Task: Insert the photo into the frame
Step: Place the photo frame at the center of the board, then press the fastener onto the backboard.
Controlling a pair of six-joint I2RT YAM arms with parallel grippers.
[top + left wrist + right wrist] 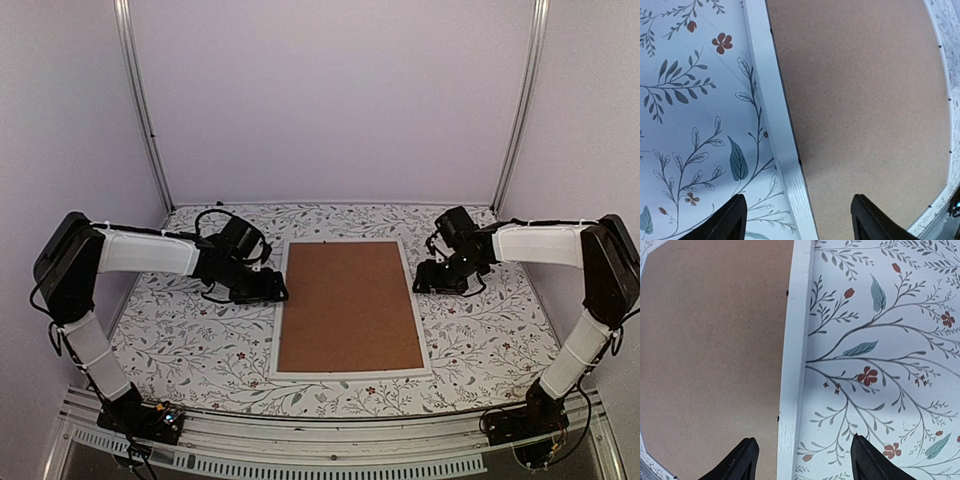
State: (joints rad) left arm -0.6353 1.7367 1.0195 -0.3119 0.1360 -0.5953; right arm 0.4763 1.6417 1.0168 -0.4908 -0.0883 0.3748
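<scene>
The frame [350, 374] lies flat in the middle of the table, its narrow white border around a brown backing board [348, 305]. The photo is hidden. My left gripper [278, 290] is at the frame's left side. In the left wrist view this gripper [800, 220] stands open, its fingers astride the white border [772, 100], one over the cloth and one over the board [860, 100]. My right gripper [422, 283] is at the frame's right side. Seen from its own wrist, it [802, 460] is open too and straddles the border [796, 340] beside the board [715, 350].
A floral tablecloth [180, 340] covers the table on all sides of the frame. Pale walls and two aluminium posts [140, 100] close off the back and sides. The arm bases sit at the near edge.
</scene>
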